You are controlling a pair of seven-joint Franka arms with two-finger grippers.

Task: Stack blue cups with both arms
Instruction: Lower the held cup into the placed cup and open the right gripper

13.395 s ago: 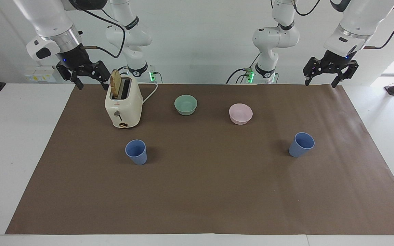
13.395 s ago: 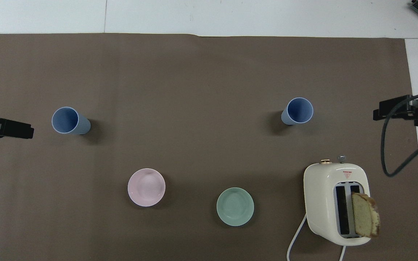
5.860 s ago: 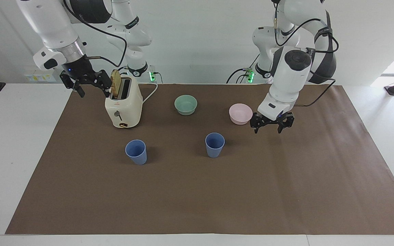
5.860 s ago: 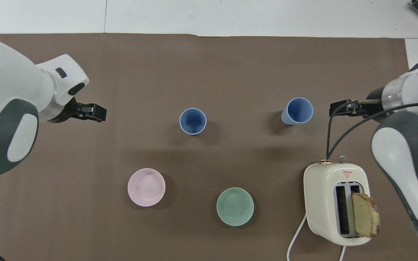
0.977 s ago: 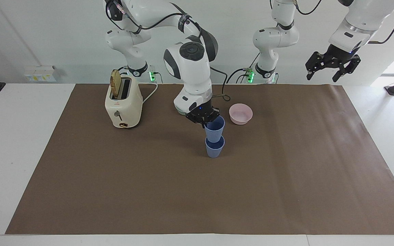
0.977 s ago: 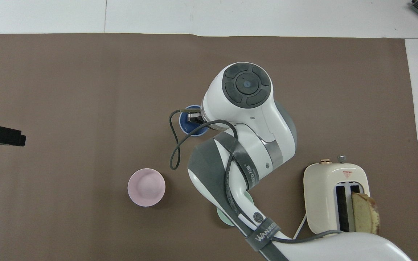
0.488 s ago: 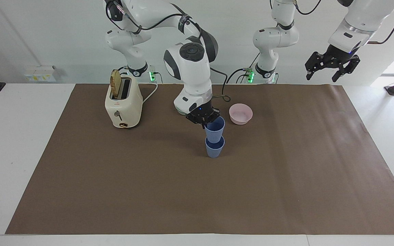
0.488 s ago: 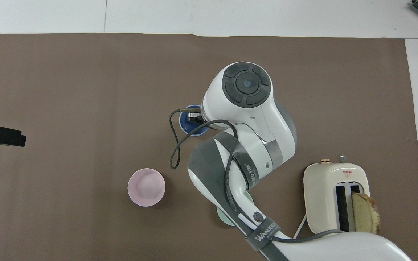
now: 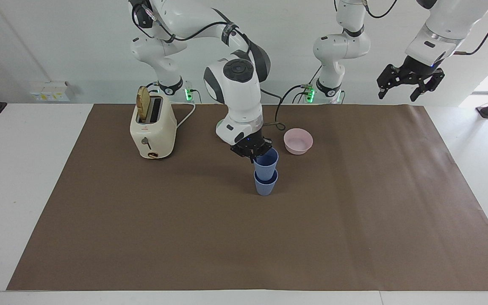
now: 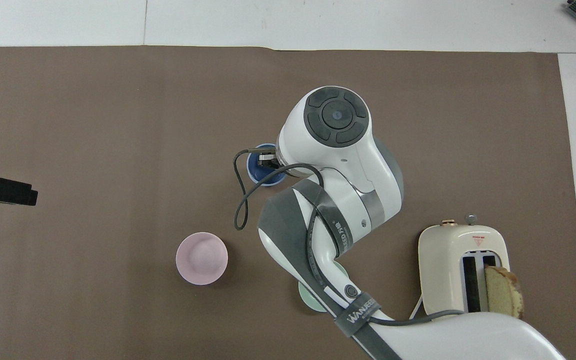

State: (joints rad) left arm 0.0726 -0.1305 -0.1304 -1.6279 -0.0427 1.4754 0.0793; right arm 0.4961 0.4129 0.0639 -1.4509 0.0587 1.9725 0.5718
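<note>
The upper blue cup [image 9: 266, 164] is held just over the lower blue cup [image 9: 265, 185], which stands on the brown mat [image 9: 354, 220] mid-table, farther from the robots than the pink bowl [image 9: 298, 141]. What is left, by my judgement: seat it and let go. The right gripper [image 9: 253, 151] is clamped on the upper cup's rim. The left gripper [image 9: 409, 81] waits, fingers spread and empty, high over the mat's left edge.

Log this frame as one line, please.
right tool: shut on upper blue cup | held over lower blue cup | left tool: open, waits
</note>
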